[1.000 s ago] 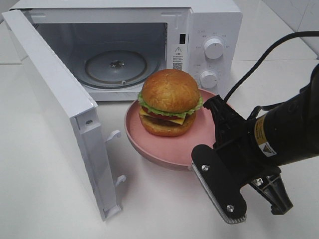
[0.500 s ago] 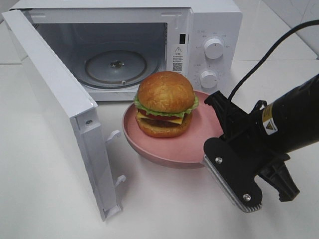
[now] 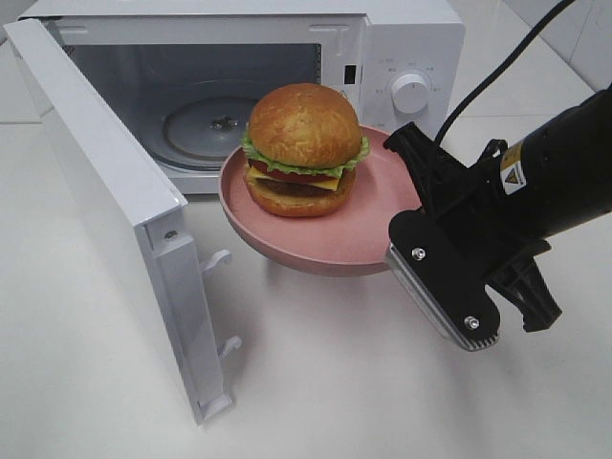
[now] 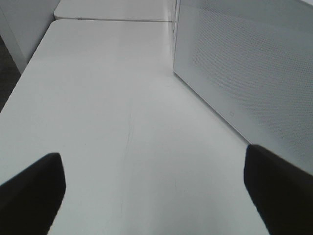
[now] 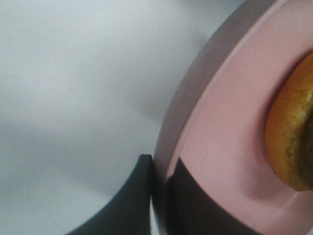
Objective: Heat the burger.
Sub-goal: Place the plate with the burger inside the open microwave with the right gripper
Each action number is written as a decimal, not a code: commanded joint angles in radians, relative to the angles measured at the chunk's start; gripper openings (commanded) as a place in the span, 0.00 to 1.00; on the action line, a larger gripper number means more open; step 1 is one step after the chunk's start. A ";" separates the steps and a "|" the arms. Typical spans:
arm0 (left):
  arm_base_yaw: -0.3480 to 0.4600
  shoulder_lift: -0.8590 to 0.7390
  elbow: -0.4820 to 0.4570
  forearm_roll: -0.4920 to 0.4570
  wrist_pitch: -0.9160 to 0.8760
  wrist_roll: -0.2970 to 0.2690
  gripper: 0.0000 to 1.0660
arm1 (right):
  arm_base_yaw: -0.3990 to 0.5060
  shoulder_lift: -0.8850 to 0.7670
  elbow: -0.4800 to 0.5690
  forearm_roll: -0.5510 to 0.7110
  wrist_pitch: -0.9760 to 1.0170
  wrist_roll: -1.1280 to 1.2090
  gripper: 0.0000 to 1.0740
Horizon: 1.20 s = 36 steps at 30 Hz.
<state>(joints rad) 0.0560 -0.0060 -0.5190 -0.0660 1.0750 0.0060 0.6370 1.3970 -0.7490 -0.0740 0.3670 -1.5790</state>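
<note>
I'm holding the round pink plate [image 3: 363, 229] by its near rim. The right gripper [image 3: 404, 234] is pinching tight on that edge, a finger on each face of it. The glossy golden-brown burger [image 3: 304, 148], lettuce and cheese showing, is sitting on the plate, lifted off the white table [image 3: 316, 382] right at the mouth of the white microwave [image 3: 402, 38]. I'm reading this as the loading step. Next I'm needing a level push forward past the swung-open door [image 3: 105, 182], then a gentle set-down on the glass turntable [image 3: 206, 124]. The left gripper [image 4: 151, 186] is hanging wide apart, gripping nothing. As for writing, a yellow warning sticker [image 3: 513, 172] is showing on the arm and a label [image 3: 340, 107] on the microwave front, both too small to read.
</note>
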 commanded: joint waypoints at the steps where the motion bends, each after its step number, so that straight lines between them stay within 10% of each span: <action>1: -0.004 -0.006 0.003 -0.006 -0.009 0.001 0.85 | -0.007 -0.010 -0.016 0.007 -0.057 -0.017 0.00; 36: -0.004 -0.006 0.003 -0.006 -0.009 0.001 0.85 | 0.029 0.270 -0.298 -0.016 -0.010 0.037 0.00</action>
<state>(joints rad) 0.0560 -0.0060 -0.5190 -0.0660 1.0750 0.0060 0.6630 1.6730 -1.0270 -0.0860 0.4000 -1.5490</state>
